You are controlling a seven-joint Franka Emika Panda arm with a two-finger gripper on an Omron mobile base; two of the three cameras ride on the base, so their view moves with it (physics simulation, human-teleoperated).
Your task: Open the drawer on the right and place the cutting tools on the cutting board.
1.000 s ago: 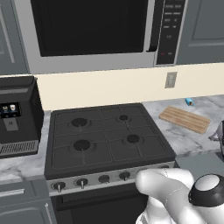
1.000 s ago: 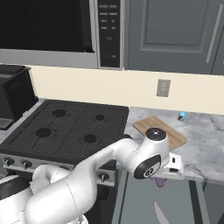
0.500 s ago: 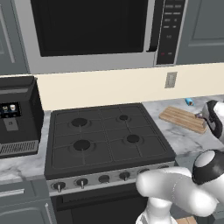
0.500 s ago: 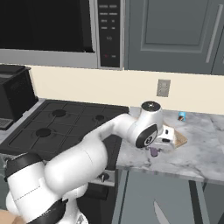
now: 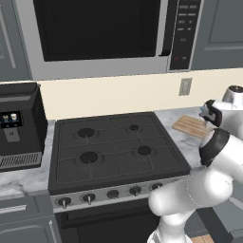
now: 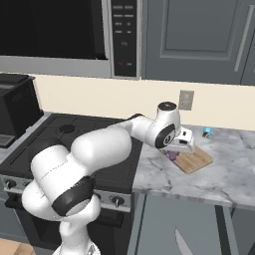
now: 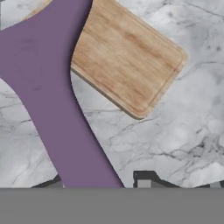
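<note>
Since a second ago the arm has been swung up from in front of the lower cabinets and out over the counter, and the gripper (image 6: 173,154) is now held above the near left part of the cutting board (image 6: 195,160).

Left to right in the right base view: stove (image 6: 60,137), then the marble counter (image 6: 219,174), with the board lying flat on it and a small blue object (image 6: 206,132) set behind it near the wall. Below the counter the drawer is seen pulled open, with a knife lying in it.

A purple tool (image 7: 52,100) is pinched between the fingers; in the hand view it runs from the fingertips (image 7: 143,180) up across the board's corner, widening at the far end. It is taken for one of the cutting tools, though its colour is not silvery.

Handling, as judged: thin, stiff, light, probably slick along the flat. The hold sits at the narrow handle end, so the broad end may swing or tip when released. A low release over the board's middle is advised, lest it slide onto the marble.
</note>
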